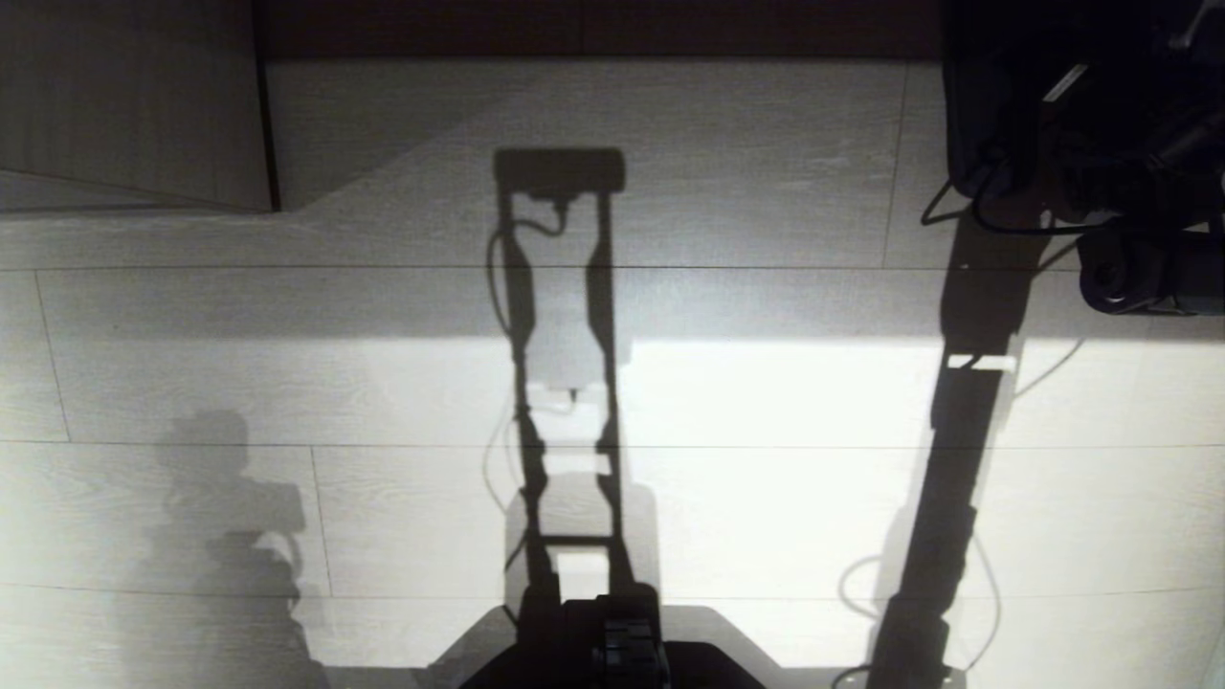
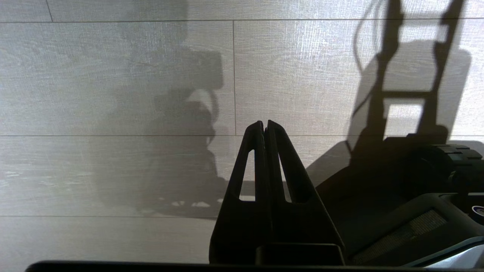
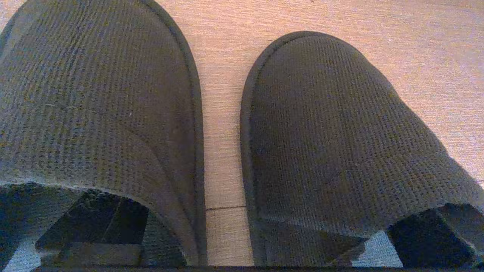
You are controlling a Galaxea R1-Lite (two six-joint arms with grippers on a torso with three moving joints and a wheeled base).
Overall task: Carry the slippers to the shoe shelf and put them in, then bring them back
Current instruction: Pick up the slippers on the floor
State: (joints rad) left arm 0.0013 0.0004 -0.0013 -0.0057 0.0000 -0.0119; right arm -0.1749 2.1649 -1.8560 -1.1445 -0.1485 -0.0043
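Two dark woven slippers lie side by side, toes pointing away, on pale wood in the right wrist view: one slipper (image 3: 94,98) and the other (image 3: 332,128), with a strip of wood between them. My right gripper (image 3: 242,226) stands open and wide, one finger (image 3: 90,226) inside one slipper's mouth and the other finger (image 3: 427,238) inside the other's. The right arm (image 1: 1129,191) reaches in at the far right of the head view. My left gripper (image 2: 264,126) hangs shut and empty over the floor. I cannot tell whether the shoe shelf is in view.
A pale wood panel (image 1: 134,96) stands at the far left and a dark strip (image 1: 593,29) runs along the far edge. The plank floor (image 1: 766,431) carries my own shadows. My base (image 1: 622,651) shows at the near edge.
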